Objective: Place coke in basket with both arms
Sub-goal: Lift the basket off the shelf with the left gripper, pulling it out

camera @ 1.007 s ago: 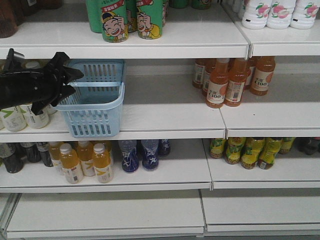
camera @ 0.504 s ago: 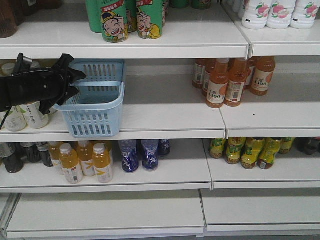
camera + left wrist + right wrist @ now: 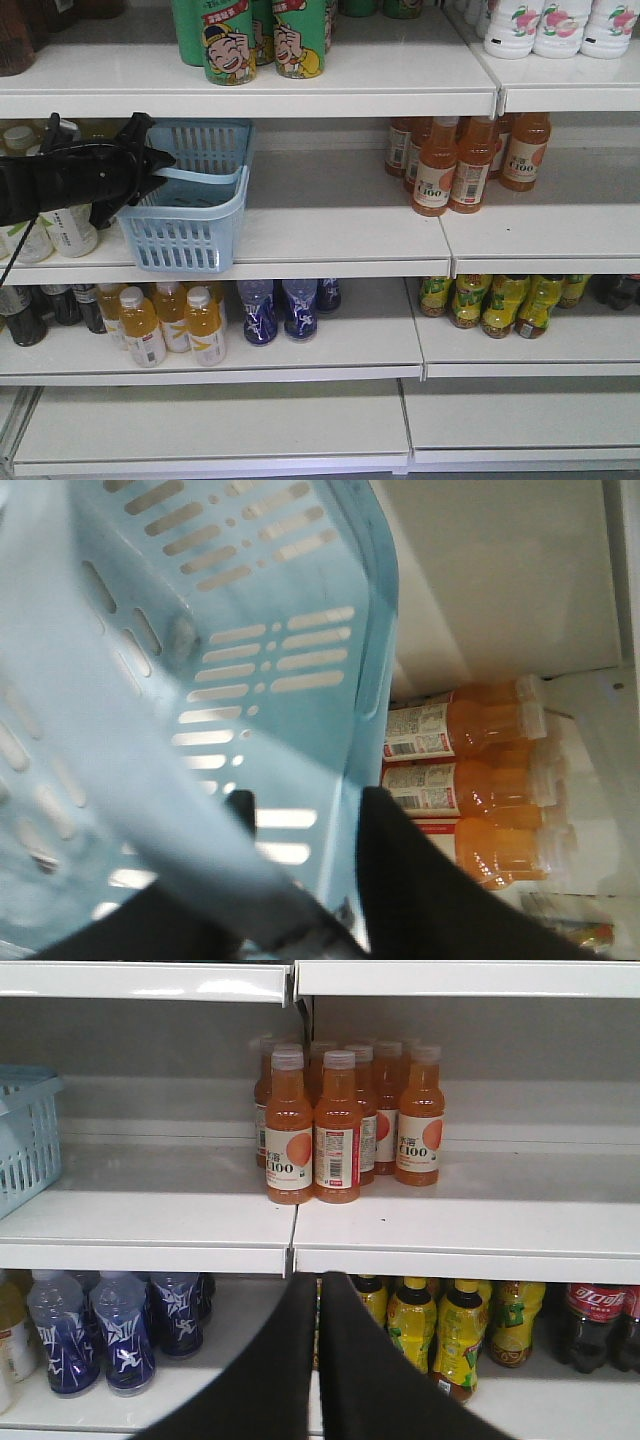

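The left end effector point(image 3: 150, 165) is pinching the basket point(image 3: 190, 235) by one thin handle point(image 3: 205, 175), as far as the left wrist view shows; a pale band runs between its black fingers; the basket stands on the middle worktop point(image 3: 330, 235), tipped a little away from that arm.

The right end effector point(image 3: 318, 1285) has its fingers pressed together and holds nothing; it points at the gap between two worktop sections.

The coke point(image 3: 597, 1325) stands on the lower worktop at the far right, just beside the yellow-capped bottles point(image 3: 455, 1335), well apart from the basket.

To do this step well, I judge the left arm should keep the basket level, mouth up, and bring it out where the other arm can reach; a thin handle lets a load swing, so move slowly. The right fingers must spread before going down to the coke, and close on its body below the label without knocking its neighbours.

Writing: the orange bottles point(image 3: 338, 1130) read "C100"; the coke label shows white script on red, too small to spell out; the green cans point(image 3: 228, 40) carry a cartoon face, their text illegible.
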